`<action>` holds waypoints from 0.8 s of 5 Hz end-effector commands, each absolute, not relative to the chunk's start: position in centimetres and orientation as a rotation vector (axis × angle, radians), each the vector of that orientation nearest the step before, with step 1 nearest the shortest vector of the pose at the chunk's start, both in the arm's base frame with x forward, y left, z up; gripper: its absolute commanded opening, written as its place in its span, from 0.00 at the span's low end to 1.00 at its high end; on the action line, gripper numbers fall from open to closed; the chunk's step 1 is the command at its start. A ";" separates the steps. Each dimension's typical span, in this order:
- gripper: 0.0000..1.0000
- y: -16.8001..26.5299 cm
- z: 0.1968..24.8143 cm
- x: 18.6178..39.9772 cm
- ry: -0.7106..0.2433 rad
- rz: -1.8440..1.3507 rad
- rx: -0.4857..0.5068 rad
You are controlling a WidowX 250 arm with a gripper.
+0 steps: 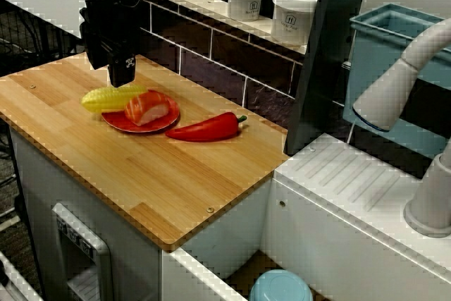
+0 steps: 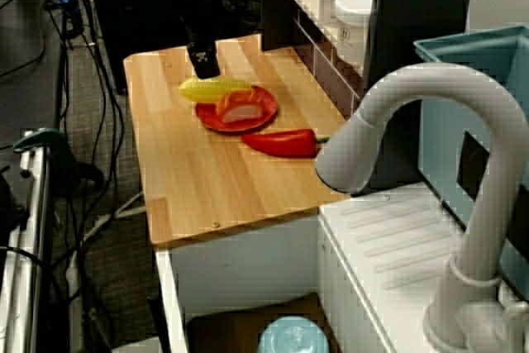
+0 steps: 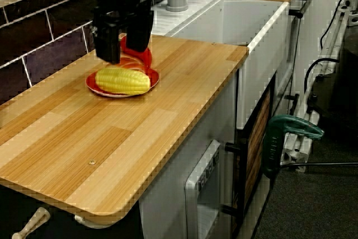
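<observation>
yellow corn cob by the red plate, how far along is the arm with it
Done: the orange salmon sushi piece lies on the round red plate, and the yellow corn cob rests against its rim. In hand: nothing; the black gripper hangs open just above the corn. Left, perhaps: the long red pepper lies on the wooden counter beside the plate.

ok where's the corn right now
In the view facing the tiled wall, the corn lies left of the salmon on the red plate's left rim, directly under the jaws.
</observation>
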State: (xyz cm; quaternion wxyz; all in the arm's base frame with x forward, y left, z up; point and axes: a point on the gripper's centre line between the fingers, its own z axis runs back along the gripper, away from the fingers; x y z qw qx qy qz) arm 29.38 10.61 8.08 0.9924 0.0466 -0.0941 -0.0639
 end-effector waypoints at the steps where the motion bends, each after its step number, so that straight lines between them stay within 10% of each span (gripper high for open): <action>1: 1.00 12.1 8.0 29.9 -0.247 -0.082 0.132; 4: 1.00 11.0 6.6 28.6 -0.257 -0.027 0.113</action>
